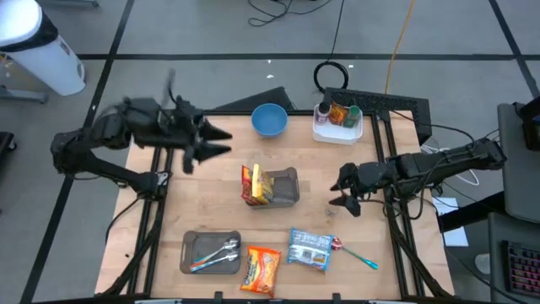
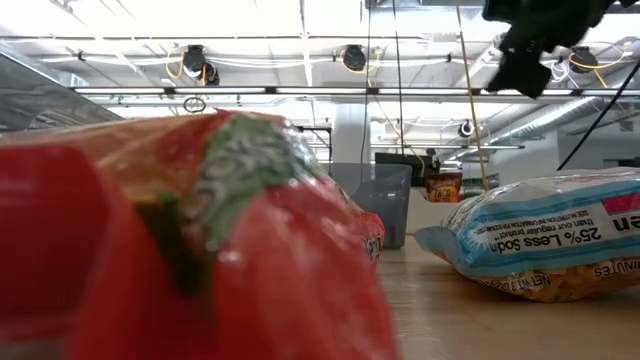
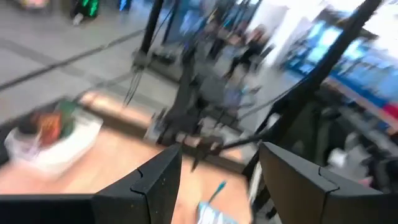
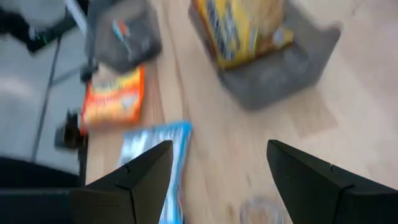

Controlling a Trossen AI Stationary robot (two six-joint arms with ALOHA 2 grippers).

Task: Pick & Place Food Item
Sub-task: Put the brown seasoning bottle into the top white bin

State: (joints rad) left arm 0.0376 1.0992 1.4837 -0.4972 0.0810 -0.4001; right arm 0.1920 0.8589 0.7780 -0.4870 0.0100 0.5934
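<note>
Red-and-green packet (image 2: 200, 250), blurred, fills the low view's foreground; beside it a blue-and-white bag (image 2: 545, 240) reads "25% Less Sod…". Wooden table (image 1: 211, 198) on a grey floor crossed by dark lines; ceiling ducts and lights show beyond.

Seen from above: grey bin (image 1: 283, 187) at centre holding an upright yellow-and-red snack bag (image 1: 255, 185); blue bowl (image 1: 269, 120) at 12 o'clock; white tub (image 1: 337, 125) of small items at 1 o'clock; grey tray (image 1: 211, 252) with cutlery at 7 o'clock; orange packet (image 1: 261, 269) at 6 o'clock, its print illegible; spoon (image 1: 354, 253) at 5 o'clock.

Left gripper (image 1: 218, 142) at 10 o'clock, jaws open, empty. Right gripper (image 1: 342, 192) at 3 o'clock just beside the bin, jaws open, empty.
</note>
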